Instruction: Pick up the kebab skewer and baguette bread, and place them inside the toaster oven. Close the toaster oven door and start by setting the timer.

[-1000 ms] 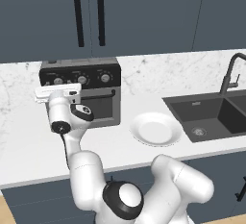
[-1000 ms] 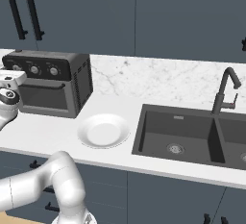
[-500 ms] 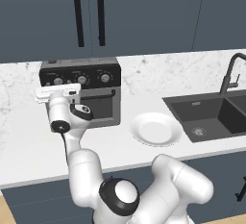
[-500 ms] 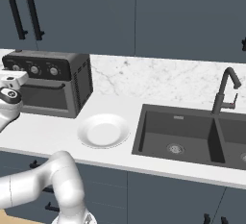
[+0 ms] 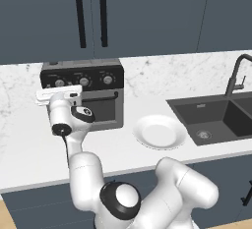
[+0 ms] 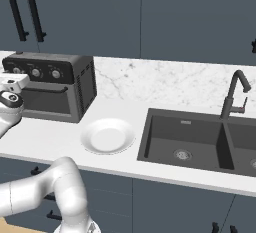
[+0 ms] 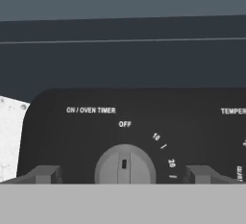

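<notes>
Because my wrist blocks the left end of the toaster oven [image 5: 93, 95] in the left base view, my gripper [image 7: 124, 174] is best judged up close: my two dark, blocky fingertips [image 7: 45, 174] stand spread as wide as they go, holding nothing, one on each side of the round silver timer knob [image 7: 125, 164]. The bottom of that knob is cut off; its pointer slot sits upright beneath the word OFF, with 10 and 20 curving off to the right, and the temperature label is clipped at the edge. The oven is a boxy dark grey case with a black panel, standing on the plain white counter [image 6: 150, 84]. Its toaster oven door [image 6: 46, 100], dark glass under a black bar handle, looks shut, so I cannot see inside. A smooth round white plate [image 5: 160, 131] lies just beside it, near the matte black sink [image 6: 190, 137].
</notes>
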